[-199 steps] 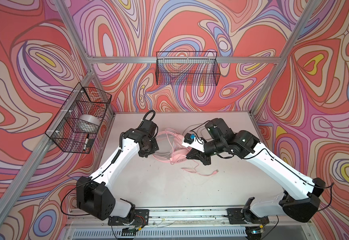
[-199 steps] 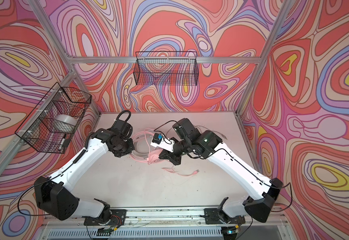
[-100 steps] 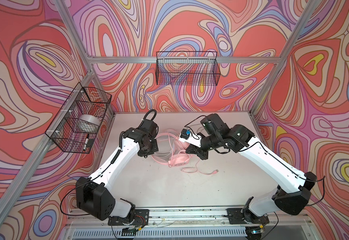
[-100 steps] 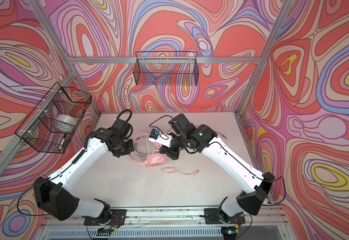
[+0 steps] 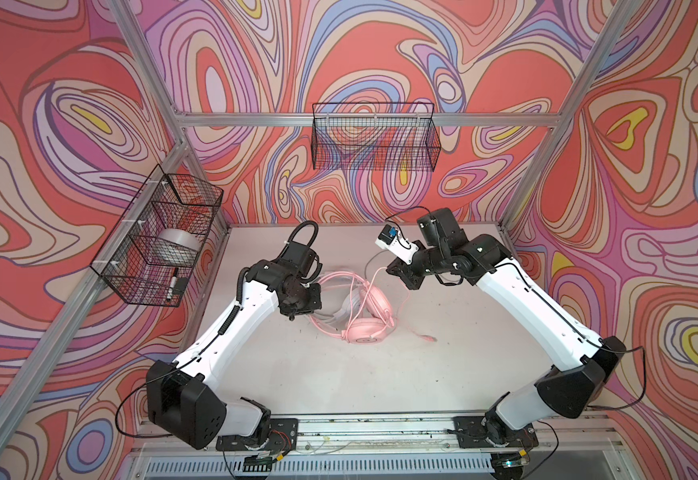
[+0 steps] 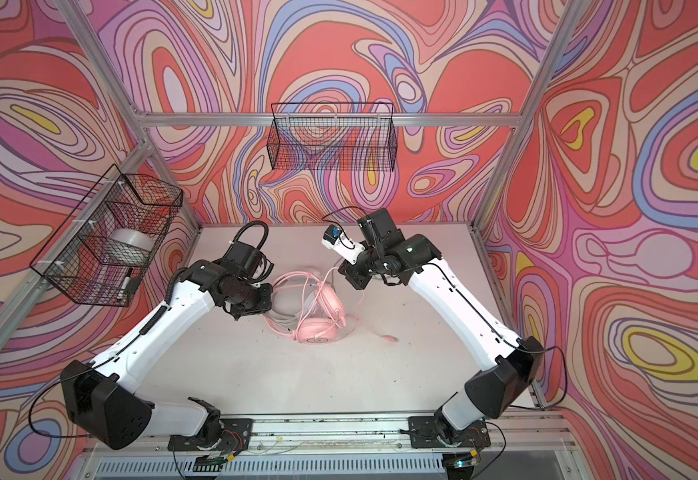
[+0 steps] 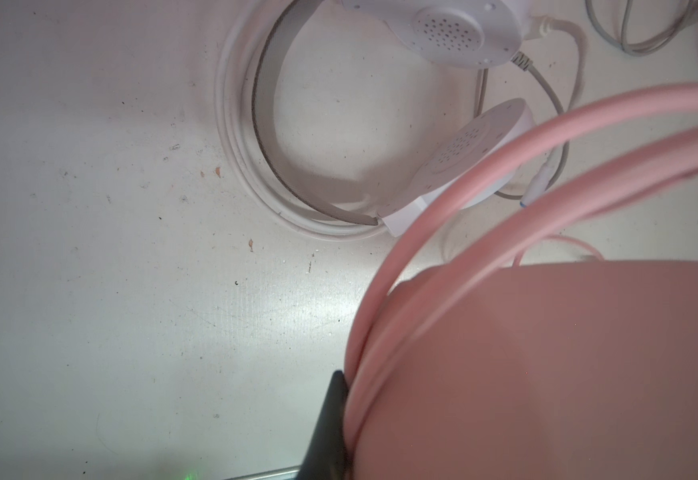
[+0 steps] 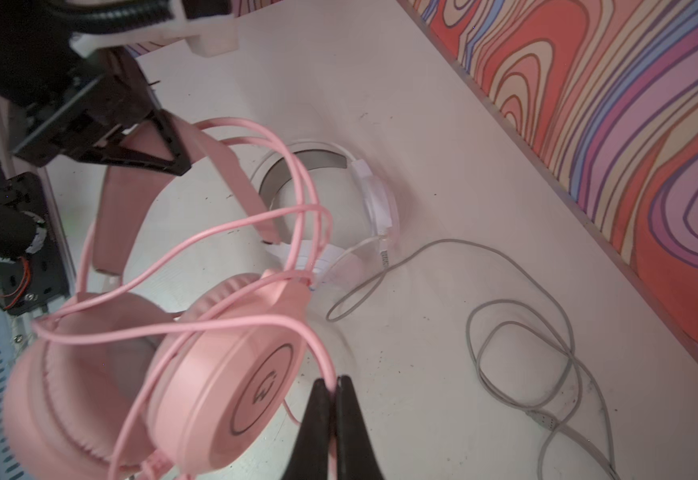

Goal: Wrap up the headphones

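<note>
Enclosure, closed on three sides. Walls: printed all over with swirling bands of coral red, pink, lilac, blue, cream and yellow, outlined in dark line. Frame: bare aluminium profile, with posts at the rear corners and a crossbar along the back wall. Fittings: one black wire basket hung from the crossbar; a second, compartmented wire basket on the wall at the left of both top views, holding a white roll and a dark pen-like object. Tabletop: flat, off-white, scuffed, dotted with dark specks. Front edge: aluminium rail with a slotted grille below. Light: even and diffuse, with soft shadows.
</note>
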Controlling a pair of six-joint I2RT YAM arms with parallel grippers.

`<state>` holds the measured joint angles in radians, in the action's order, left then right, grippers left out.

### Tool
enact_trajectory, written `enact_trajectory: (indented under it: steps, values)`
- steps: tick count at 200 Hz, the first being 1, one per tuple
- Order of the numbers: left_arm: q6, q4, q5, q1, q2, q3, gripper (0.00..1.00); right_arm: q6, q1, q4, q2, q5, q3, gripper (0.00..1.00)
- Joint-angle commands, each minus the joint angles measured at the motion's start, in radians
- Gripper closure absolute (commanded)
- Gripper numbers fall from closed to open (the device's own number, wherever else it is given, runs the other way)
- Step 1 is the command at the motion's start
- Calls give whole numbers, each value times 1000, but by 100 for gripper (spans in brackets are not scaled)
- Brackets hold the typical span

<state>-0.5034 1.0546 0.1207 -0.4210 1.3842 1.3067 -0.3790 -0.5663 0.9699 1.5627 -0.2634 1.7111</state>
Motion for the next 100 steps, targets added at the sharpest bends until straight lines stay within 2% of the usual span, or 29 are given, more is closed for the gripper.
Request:
enact_trajectory:
  steps: [1, 68, 100]
  values:
    - [46, 39, 58, -13, -8, -2, 100, 65, 24, -63, 46, 54, -5, 100]
    - [63, 56, 66, -13, -40, -19, 100, 180, 113, -120, 126, 154, -52, 100]
    - [77, 60, 77, -14, -59, -30, 100, 209, 138, -129, 159, 157, -70, 100]
